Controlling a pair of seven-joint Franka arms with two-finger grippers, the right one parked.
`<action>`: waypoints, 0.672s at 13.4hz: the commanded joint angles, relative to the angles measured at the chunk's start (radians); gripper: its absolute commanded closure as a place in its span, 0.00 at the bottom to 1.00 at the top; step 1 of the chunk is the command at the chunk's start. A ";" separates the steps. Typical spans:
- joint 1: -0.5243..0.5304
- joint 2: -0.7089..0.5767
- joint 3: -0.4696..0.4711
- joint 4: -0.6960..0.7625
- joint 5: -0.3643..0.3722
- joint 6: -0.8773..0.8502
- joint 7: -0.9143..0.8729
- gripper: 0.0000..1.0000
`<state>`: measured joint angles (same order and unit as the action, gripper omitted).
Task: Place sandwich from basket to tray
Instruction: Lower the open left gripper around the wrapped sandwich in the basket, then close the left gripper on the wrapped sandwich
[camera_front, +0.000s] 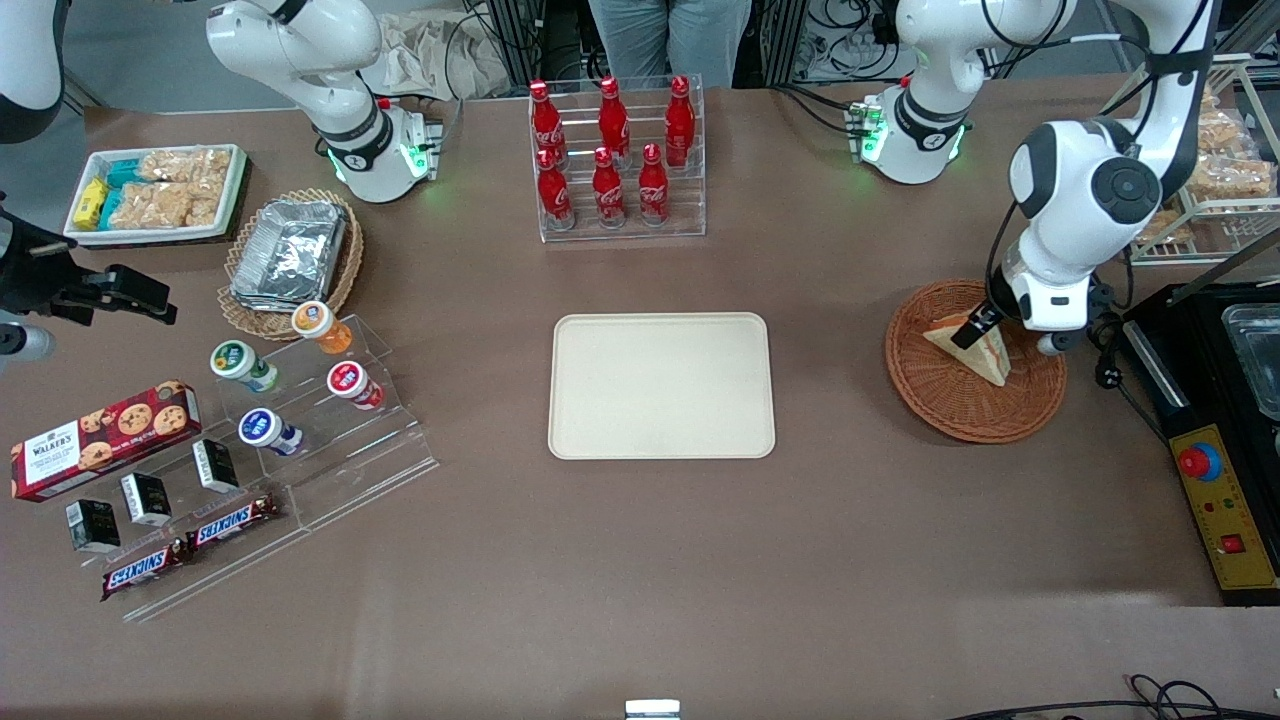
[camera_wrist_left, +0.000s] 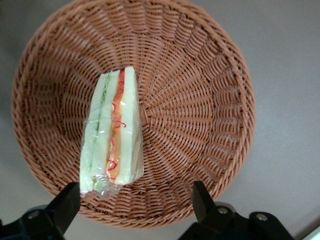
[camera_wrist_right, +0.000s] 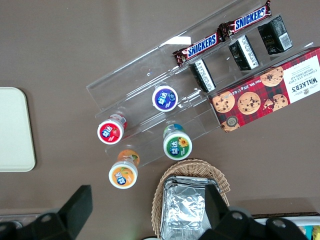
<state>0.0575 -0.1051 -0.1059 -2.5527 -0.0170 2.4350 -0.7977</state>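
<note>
The sandwich (camera_front: 982, 352) is a plastic-wrapped white bread wedge lying in the reddish-brown wicker basket (camera_front: 950, 420), toward the working arm's end of the table. My left gripper (camera_front: 972, 332) hangs just above the basket, over the sandwich. In the left wrist view the sandwich (camera_wrist_left: 112, 135) shows its green and orange-red filling edge. The gripper (camera_wrist_left: 135, 202) is open there, with one finger (camera_wrist_left: 67, 200) next to the sandwich's wrapped tip and the other finger (camera_wrist_left: 202, 200) over the basket (camera_wrist_left: 200, 100) weave. Nothing is gripped. The cream tray (camera_front: 660, 385) lies bare at mid-table.
A clear rack of red cola bottles (camera_front: 612, 160) stands farther from the front camera than the tray. A black box with a red button (camera_front: 1210, 480) sits beside the basket. A stepped acrylic stand with cups (camera_front: 300, 400), snack bars and a foil-container basket (camera_front: 290, 255) lie toward the parked arm's end.
</note>
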 joint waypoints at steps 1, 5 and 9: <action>0.002 -0.007 -0.001 -0.021 0.006 0.032 -0.026 0.00; 0.011 -0.016 0.000 -0.040 0.012 0.032 -0.028 0.00; 0.021 -0.018 0.002 -0.055 0.020 0.032 -0.025 0.00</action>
<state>0.0693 -0.0976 -0.1019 -2.5733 -0.0167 2.4408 -0.8015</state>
